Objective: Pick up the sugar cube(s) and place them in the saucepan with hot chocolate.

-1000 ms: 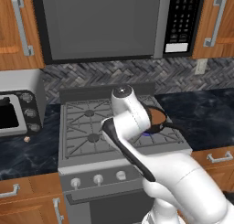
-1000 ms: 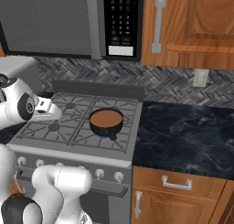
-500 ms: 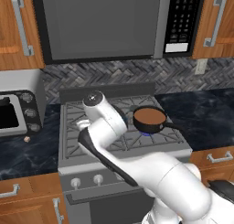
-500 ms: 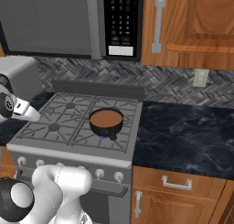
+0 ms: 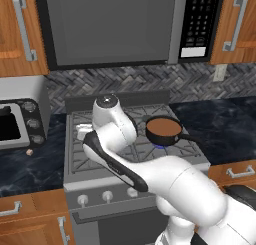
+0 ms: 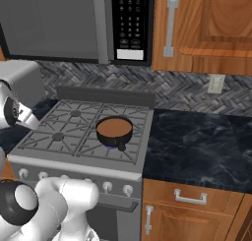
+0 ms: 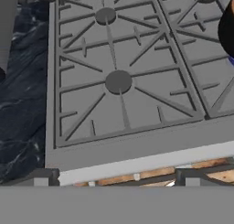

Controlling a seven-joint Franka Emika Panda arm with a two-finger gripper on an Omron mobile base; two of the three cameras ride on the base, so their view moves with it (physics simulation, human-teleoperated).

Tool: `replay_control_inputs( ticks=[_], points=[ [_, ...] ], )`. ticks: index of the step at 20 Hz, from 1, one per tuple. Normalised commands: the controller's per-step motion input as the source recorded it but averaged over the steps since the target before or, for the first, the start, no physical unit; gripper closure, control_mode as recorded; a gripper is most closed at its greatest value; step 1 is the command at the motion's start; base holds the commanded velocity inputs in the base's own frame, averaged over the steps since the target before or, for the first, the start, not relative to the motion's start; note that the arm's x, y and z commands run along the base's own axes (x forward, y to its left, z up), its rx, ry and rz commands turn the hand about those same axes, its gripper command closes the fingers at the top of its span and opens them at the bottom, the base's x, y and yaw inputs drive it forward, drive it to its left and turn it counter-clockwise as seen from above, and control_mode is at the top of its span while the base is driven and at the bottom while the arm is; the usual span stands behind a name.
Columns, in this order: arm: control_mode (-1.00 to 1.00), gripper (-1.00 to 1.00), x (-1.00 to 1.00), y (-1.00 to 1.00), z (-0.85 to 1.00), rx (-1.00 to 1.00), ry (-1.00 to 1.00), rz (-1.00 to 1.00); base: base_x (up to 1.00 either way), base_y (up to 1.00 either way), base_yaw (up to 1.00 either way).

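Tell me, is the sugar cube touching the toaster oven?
Apart. In the left base view the sugar cube lies on the dark counter just below the toaster oven, with a thin strip of counter between them.

Brown liquid fills the dark grey saucepan (image 5: 163,130); grey stove (image 5: 80,169).

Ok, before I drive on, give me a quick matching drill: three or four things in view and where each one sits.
Things:
1. saucepan
2. sugar cube
3. toaster oven
4. microwave

Places:
A. mounted above the stove
B. on the dark counter, just in front of the toaster oven
C. on the stove's front right burner
D. on the counter left of the stove

Pairs: 1-C, 2-B, 3-D, 4-A

The stove also shows in the right base view, with the saucepan's brown liquid visible.
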Motion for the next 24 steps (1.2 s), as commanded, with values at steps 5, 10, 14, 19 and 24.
replay_control_inputs(
  ticks=[5,10,14,19,24],
  points=[
    [-1.00,-1.00,0.10,0.21,0.00,0.05,0.09,0.27,0.00,0.00,0.00],
    [-1.00,-1.00,0.17,0.54,-0.06,-0.09,0.02,0.17,0.00,0.00,0.00],
    [-1.00,-1.00,0.30,0.62,-0.05,-0.08,0.00,0.10,0.00,0.00,0.00],
    [-1.00,-1.00,0.29,0.57,-0.04,-0.08,0.00,0.00,0.00,0.00,0.00],
    [-1.00,-1.00,0.15,0.41,-0.04,0.00,0.00,0.00,0.00,0.00,0.00]
  ],
)
